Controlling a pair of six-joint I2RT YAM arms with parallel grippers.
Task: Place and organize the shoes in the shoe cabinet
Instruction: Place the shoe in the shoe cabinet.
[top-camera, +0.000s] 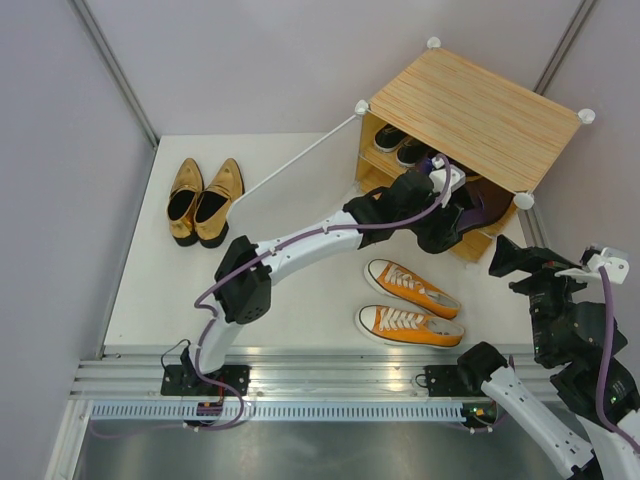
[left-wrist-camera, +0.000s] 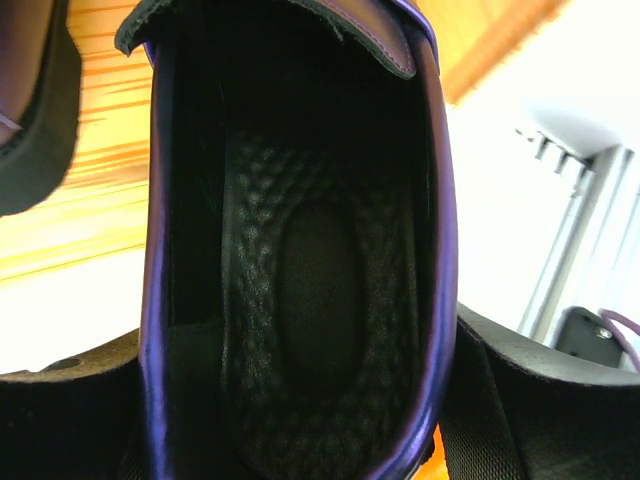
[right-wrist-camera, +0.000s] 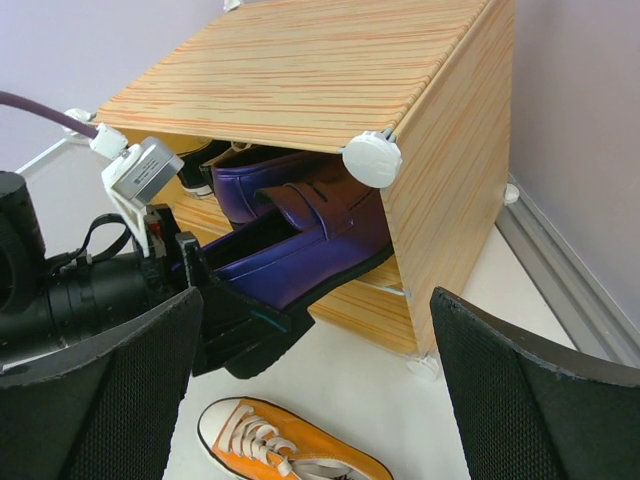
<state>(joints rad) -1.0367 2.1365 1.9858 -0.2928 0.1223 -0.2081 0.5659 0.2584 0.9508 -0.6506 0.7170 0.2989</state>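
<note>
Top external view, working left to right: the gold pumps (top-camera: 205, 200) are sitting side by side on the far left of the bench (top-camera: 300, 290), toes pointing away from me, well apart from everything else. Next over, the door (top-camera: 300, 158) of the shoe cabinet (top-camera: 470, 100) is swung wide open. My left arm is stretched across to the cabinet's open front, and the left end effector (top-camera: 450, 222) is clamped on the heel end of a purple loafer (right-wrist-camera: 290, 270). The right wrist view shows it best: the loafer is tilted, toe inside the upper compartment and heel hanging out in front. The second loafer (right-wrist-camera: 270, 185) is on that upper shelf just beside it, with the black sneakers (top-camera: 400, 145) further left on the same shelf. The left wrist view is just the inside of the held loafer. The orange sneakers (top-camera: 410, 305) lie on the bench in front of the cabinet, toes to the left. On the far right, the right end effector (right-wrist-camera: 315, 380) hangs off the bench with its jaws wide apart, holding nothing.
</note>
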